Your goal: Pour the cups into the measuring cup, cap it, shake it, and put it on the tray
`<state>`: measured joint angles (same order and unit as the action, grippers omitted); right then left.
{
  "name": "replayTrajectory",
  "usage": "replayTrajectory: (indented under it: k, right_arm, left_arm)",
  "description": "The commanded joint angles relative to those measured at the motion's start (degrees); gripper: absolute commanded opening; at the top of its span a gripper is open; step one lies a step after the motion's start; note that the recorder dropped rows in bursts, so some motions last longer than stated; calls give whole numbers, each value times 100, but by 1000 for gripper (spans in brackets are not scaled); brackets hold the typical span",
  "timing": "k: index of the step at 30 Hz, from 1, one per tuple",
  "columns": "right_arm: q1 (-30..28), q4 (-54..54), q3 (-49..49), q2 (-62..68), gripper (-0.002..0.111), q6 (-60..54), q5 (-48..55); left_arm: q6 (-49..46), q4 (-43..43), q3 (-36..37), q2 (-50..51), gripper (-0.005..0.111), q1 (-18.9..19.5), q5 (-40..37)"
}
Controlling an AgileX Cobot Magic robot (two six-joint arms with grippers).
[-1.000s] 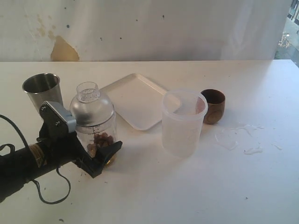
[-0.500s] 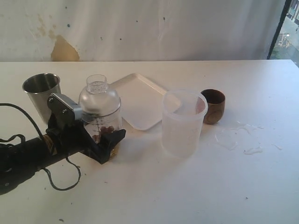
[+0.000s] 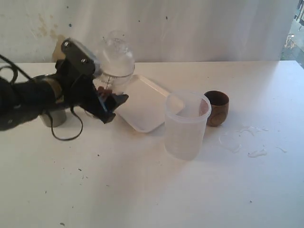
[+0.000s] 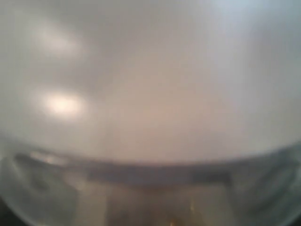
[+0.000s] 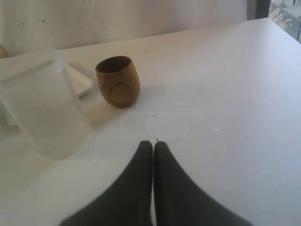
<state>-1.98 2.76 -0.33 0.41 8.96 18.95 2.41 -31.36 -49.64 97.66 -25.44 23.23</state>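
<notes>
My left gripper [image 3: 109,99] is shut on the clear measuring cup [image 3: 114,64], which is held in the air above the table, tilted and motion-blurred, its dome cap on top. The vessel's blurred wall fills the left wrist view [image 4: 150,94]. The white tray [image 3: 142,102] lies just to the right of and below it. The steel tumbler [image 3: 55,118] is mostly hidden behind the left arm. The brown wooden cup [image 3: 217,108] [image 5: 118,81] stands upright at the right. My right gripper [image 5: 153,143] is shut and empty, held well above the table, away from the wooden cup.
A frosted plastic tub [image 3: 186,124] [image 5: 44,106] stands between the tray and the wooden cup. Clear smears [image 3: 247,140] and small crumbs lie on the white table. A black cable [image 3: 64,137] hangs from the left arm.
The left gripper has lifted the capped measuring cup off the table, up and toward the back, now blurred with motion. The arm now covers most of the steel tumbler.
</notes>
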Motion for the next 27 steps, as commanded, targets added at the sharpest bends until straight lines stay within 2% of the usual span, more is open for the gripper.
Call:
replayTrajectory:
  k: [1, 2, 4, 5, 7, 9, 17, 22, 27]
  right_arm:
    - [21, 3, 33, -26, 0, 29, -56]
    - [21, 3, 33, -26, 0, 29, -56]
    - [21, 3, 33, -26, 0, 29, -56]
    - [21, 3, 33, -26, 0, 29, -56]
    - [21, 3, 33, -26, 0, 132, -56]
    - [21, 3, 33, -26, 0, 132, -56]
    - [21, 3, 33, -26, 0, 132, -56]
    - [21, 3, 33, -26, 0, 132, -56]
    - [21, 3, 33, -26, 0, 132, -56]
  left_arm:
    - [-1502, -40, -1441, 35, 0, -369, -2391]
    - [-1997, -40, -1853, 165, 0, -515, -2925]
    - [-2720, -153, -2302, 353, 0, -735, -3500]
    - [-2823, -314, -2444, 423, 0, -805, -3743]
    - [-2813, -1230, -2840, 611, 0, -1002, -4253]
    - [-2802, -1635, -2988, 621, 0, -1138, -4271]
    - [-2639, -3574, -3251, 708, 0, -1880, -5019]
    - [-2490, -4794, -3251, 894, 0, -2314, -6006]
    - [-2278, -5655, -3251, 906, 0, -2552, -6046]
